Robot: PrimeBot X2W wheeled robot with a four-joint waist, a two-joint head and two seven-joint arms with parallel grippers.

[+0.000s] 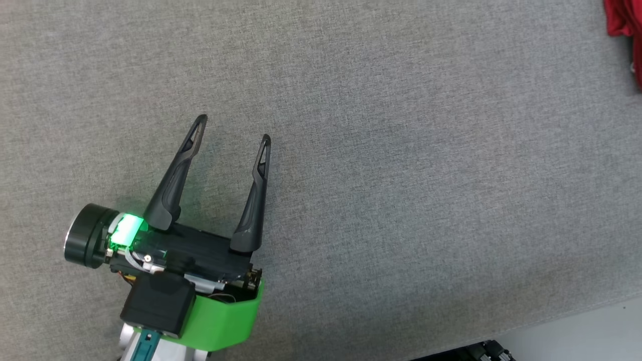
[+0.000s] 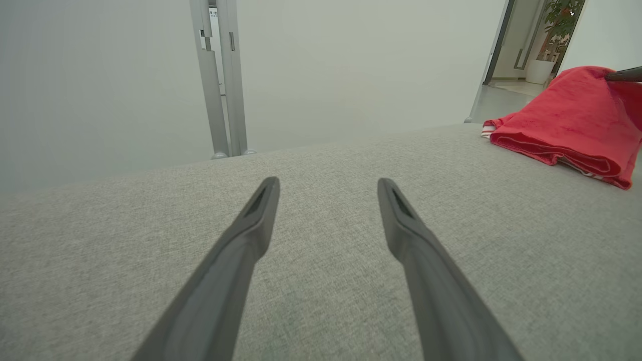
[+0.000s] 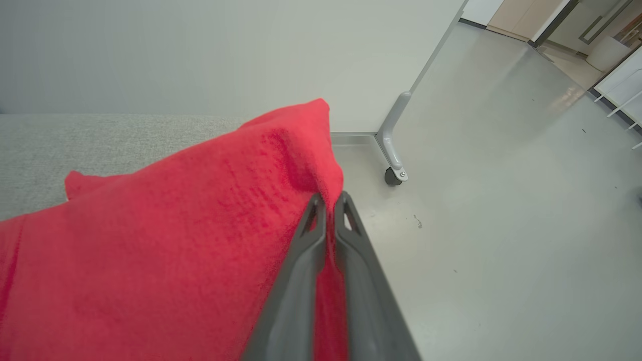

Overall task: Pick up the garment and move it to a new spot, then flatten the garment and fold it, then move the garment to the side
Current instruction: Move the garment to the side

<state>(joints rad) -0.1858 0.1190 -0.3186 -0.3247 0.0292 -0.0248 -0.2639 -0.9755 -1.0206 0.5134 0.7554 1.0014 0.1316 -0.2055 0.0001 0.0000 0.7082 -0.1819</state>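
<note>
Head view: the left gripper is at the near left, over the grey table. Its two fingers stand wide apart and hold nothing. The garment, which is red, shows as a small part at the far right corner of the picture. A strip of pale floor shows at the near right, so the table edge is close there.

Left wrist view: the fingers are apart above the bare table. The garment lies at the far right in a folded bundle, with several layers visible at its near edge. A dark fingertip touches its top from the right; I judge it belongs to the right gripper.

Right wrist view: the right gripper has its fingers together, clamped on a raised ridge of the garment. The cloth rises to the fingertips like a tent. Just past the fingers is the floor, so the garment sits near the table's right edge.

I think the main risk is the edge: a pull further to the right could drag the bundle off the table. Also, the pinch may take only the top layer. If so, lifting would open the fold, or the thin cloth could slip out, because the left gripper is well apart and gives no support.
</note>
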